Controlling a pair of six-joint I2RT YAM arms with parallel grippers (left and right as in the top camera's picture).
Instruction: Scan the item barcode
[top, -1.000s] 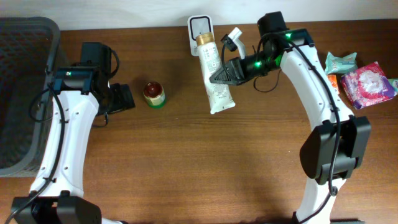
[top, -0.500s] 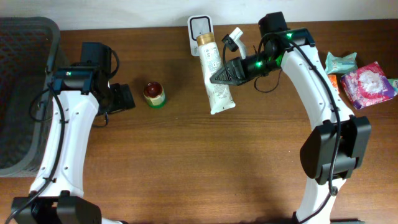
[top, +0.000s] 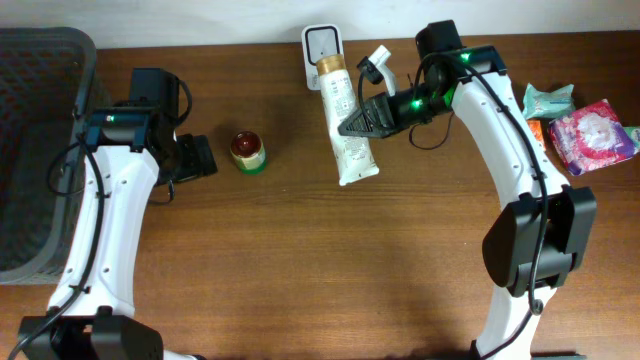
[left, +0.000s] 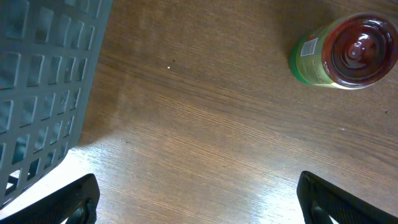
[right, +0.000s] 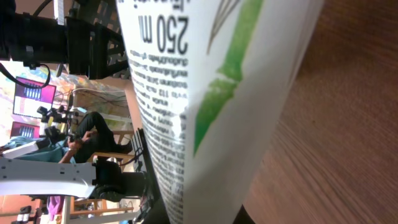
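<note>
The right end effector (top: 350, 125) is clamped on the white tube (top: 352, 160), whose capped end reaches past its fingers to the scanner (top: 321, 42), probably to present the barcode. The left end effector (top: 197, 157) stands apart, empty, beside a jar (top: 248, 152).

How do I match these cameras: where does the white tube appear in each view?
Overhead: white tube at top centre, slanting down the picture.
Left wrist: not in it.
Right wrist: it fills the middle, very close, black print showing.
Shared landmark: the brown wooden table, visible in all three.
</note>
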